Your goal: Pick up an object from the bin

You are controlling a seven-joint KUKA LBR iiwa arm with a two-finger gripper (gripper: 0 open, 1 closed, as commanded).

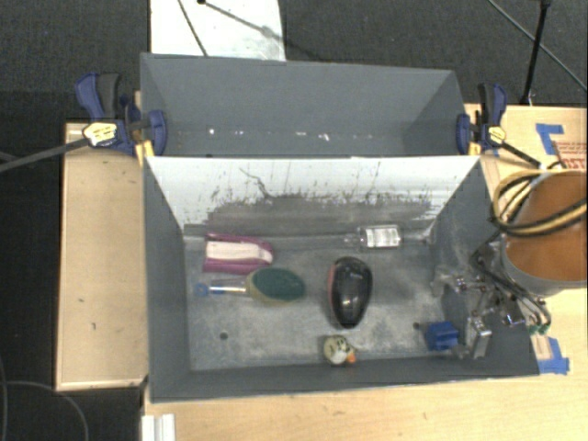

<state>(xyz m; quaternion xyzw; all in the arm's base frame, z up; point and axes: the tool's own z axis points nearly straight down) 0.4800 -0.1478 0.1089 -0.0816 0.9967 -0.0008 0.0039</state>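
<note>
The pincer (476,331) sits low in the right front corner of the bin (303,99), just beside a small blue block (443,336) that lies on the floor there. I cannot tell whether the pincer is apart or together, or whether it touches the block. A black computer mouse (350,292) lies apart to the left, mid-bin.

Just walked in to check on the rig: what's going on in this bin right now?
The robot arm reaches into the grey bin from the right. Its hand is low in the front right corner, beside a small blue block; nothing can be seen held. Apart from it lie a black computer mouse in the middle, a green-headed brush and a pink and white packet at left.
</note>
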